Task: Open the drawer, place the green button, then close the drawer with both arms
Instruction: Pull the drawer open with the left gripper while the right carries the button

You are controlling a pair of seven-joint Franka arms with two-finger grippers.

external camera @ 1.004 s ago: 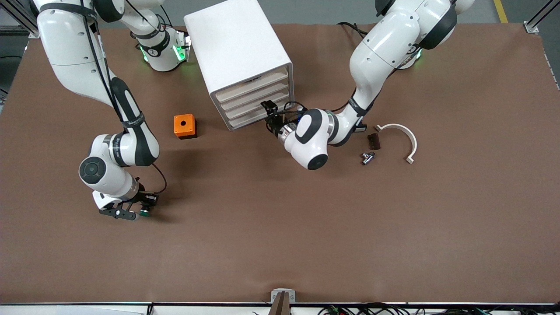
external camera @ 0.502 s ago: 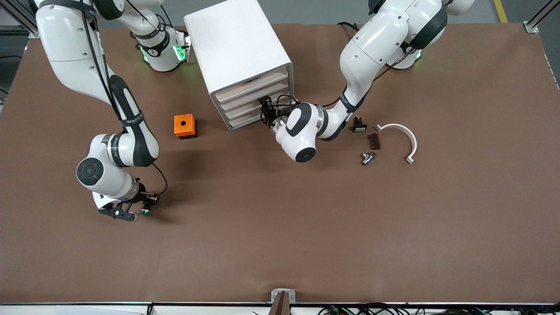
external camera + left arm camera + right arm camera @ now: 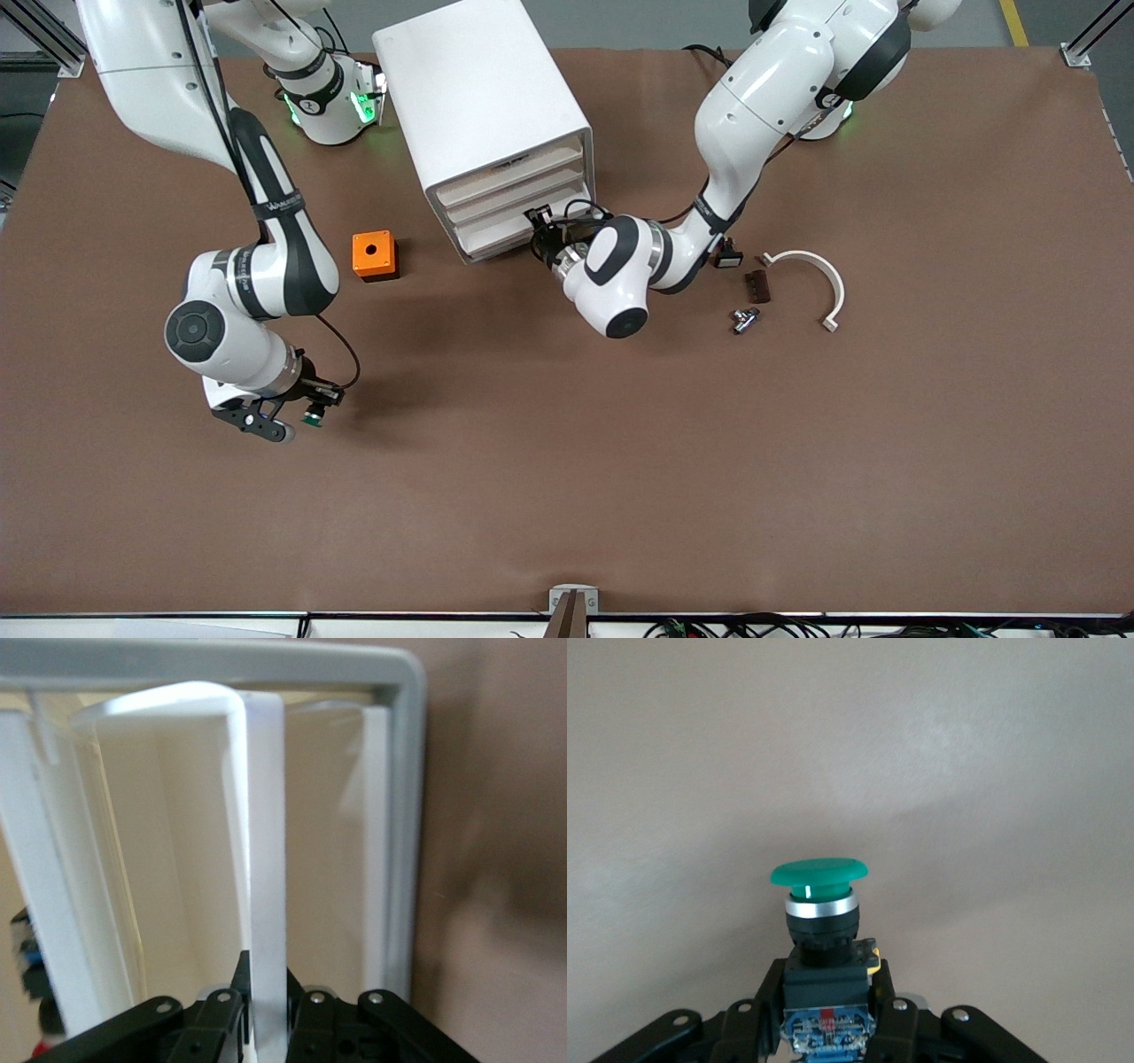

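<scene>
The white drawer cabinet (image 3: 478, 97) stands near the robots' bases. My left gripper (image 3: 539, 232) is at the front of one of its lower drawers (image 3: 496, 232). In the left wrist view the gripper (image 3: 266, 979) is shut on that drawer's thin white front edge (image 3: 266, 815), and the cream inside of the drawer shows beside it. My right gripper (image 3: 297, 421) hovers low over bare table toward the right arm's end, shut on the button (image 3: 312, 416). In the right wrist view the gripper (image 3: 828, 992) clamps the black body, and the green cap (image 3: 819, 873) points away from it.
An orange cube with a hole (image 3: 374, 255) sits beside the cabinet toward the right arm's end. Toward the left arm's end lie a small black part with a white face (image 3: 728, 257), a brown part (image 3: 757, 286), a metal fitting (image 3: 744, 319) and a white curved piece (image 3: 819, 275).
My right gripper has risen from the table with the button and shifted slightly toward the table's middle. My left gripper closed on the drawer's front edge.
</scene>
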